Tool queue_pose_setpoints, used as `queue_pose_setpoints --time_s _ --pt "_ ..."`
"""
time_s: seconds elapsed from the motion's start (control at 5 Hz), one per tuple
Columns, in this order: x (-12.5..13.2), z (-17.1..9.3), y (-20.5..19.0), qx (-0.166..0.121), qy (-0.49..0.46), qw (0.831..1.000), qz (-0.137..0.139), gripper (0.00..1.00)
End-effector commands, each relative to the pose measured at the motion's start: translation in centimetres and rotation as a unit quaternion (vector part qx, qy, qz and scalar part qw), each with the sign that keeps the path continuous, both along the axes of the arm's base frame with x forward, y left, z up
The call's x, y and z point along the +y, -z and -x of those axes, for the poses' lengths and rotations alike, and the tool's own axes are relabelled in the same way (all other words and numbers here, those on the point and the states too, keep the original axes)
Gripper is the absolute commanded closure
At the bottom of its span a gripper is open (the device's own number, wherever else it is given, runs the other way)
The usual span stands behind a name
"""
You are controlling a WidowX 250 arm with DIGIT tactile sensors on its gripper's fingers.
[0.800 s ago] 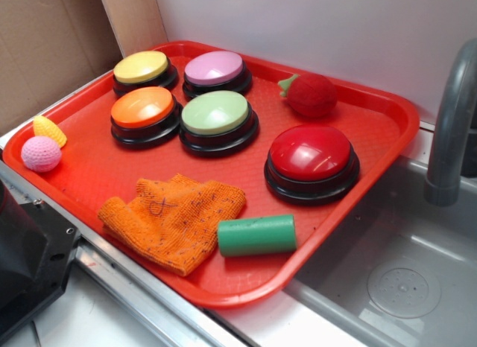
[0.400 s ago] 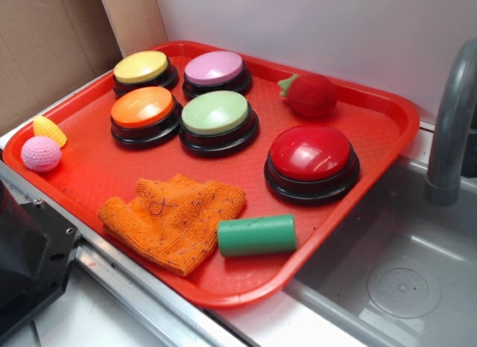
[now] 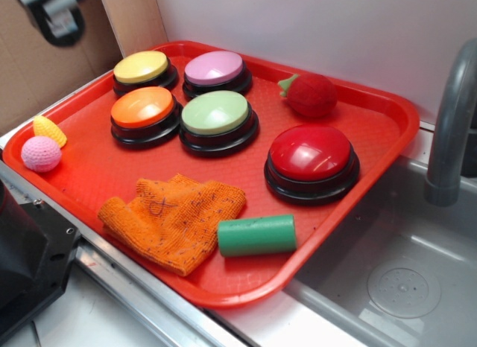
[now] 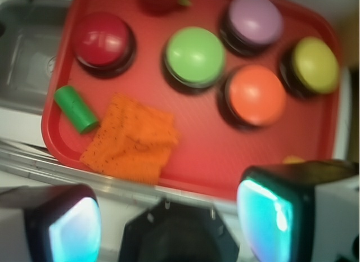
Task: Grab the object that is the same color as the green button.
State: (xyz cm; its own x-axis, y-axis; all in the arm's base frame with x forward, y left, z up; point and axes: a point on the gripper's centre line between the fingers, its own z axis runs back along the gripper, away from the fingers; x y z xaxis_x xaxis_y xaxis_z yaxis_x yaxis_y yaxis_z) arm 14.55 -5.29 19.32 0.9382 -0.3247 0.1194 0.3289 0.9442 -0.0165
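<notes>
Red plastic tray (image 3: 89,168) beside a grey sink (image 3: 417,272) carries the short mid-green foam cylinder (image 3: 257,235), touching an orange knitted cloth (image 3: 175,217). The gripper (image 4: 169,217), fingers (image 4: 275,214) wide and empty, hovers high, the cylinder well ahead to their left. New since earlier: the arm enters top-left.

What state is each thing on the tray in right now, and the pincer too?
green cylinder: lying on its side, untouched
orange cloth: crumpled, beside the cylinder
green button: not being pressed
red button: not being pressed
pincer: open, empty, high above the tray's near edge
</notes>
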Motion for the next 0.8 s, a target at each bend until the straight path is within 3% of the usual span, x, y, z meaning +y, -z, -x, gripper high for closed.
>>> queue_pose_setpoints --time_s 0.0,0.2,0.6 --pt "-4.7 -2.2 4.3 -0.036 0.069 0.997 -0.003 0.0" --pt "-7.1 -2.2 7.0 -0.036 0.098 0.994 0.017 0.0" --pt "-9.3 -2.5 11.4 -0.019 0.11 0.994 0.018 0.0"
